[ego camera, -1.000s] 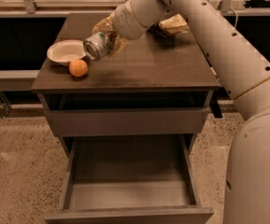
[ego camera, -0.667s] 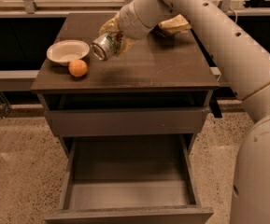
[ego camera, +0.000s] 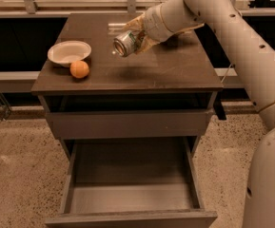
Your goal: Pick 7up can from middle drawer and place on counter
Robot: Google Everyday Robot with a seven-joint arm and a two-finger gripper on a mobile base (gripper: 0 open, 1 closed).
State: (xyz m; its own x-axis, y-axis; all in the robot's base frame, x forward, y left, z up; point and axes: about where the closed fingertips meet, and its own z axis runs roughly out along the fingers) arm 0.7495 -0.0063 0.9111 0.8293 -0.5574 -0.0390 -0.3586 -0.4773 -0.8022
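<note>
Presently, the pincer is seen over the rear middle of the table, closed about the 7up can. The can is gripped at its body and is carried tilted, nearly on its side, with one round end turned toward the front left. It projects from the pincer on the left, and its body is partly covered by the fingers. A shadow is cast on the table surface beneath it, and the can appears to be held clear of that surface. The arm is extended from the right of the view. A pale bowl is set near the table's left edge, with an orange just in front of it, well apart from the can. Below, the middle drawer is pulled fully out, its grey floor exposed.
</note>
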